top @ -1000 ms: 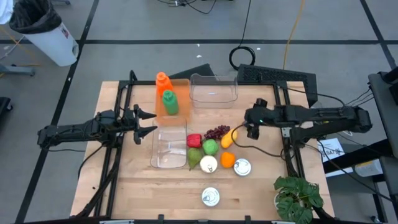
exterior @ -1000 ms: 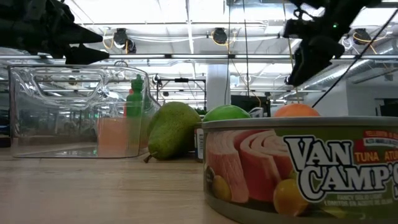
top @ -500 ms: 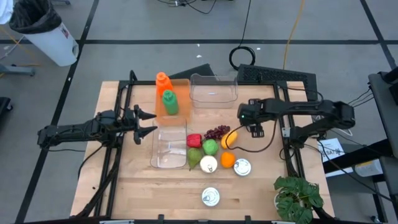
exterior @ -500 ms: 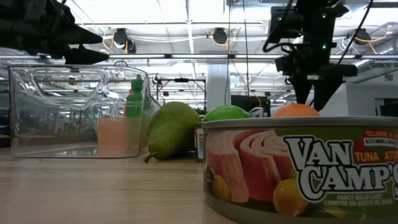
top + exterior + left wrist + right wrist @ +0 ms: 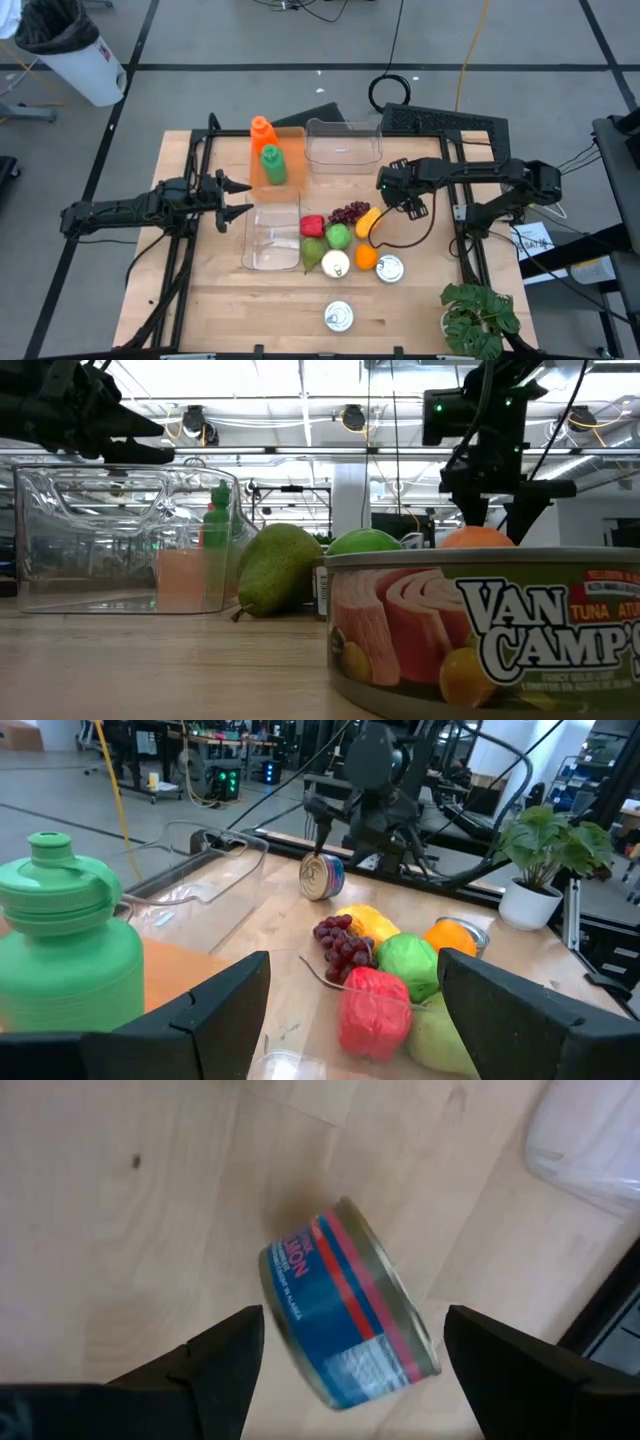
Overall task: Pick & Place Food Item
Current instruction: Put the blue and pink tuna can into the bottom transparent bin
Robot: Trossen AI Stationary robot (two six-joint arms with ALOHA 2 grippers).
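Lying tilted on the table — blue can (image 5: 347, 1305) below open right gripper (image 5: 350, 1350).

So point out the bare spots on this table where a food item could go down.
Bare wood lies along the front edge left of the lone tuna can, and in the left front corner of the wooden table below the empty clear plastic bin. The middle is crowded: red pepper, green apple, orange, grapes.

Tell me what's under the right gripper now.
The right gripper hangs open over a blue-and-red labelled can lying on its side on the wooden table. The arm hides the can in the high view.
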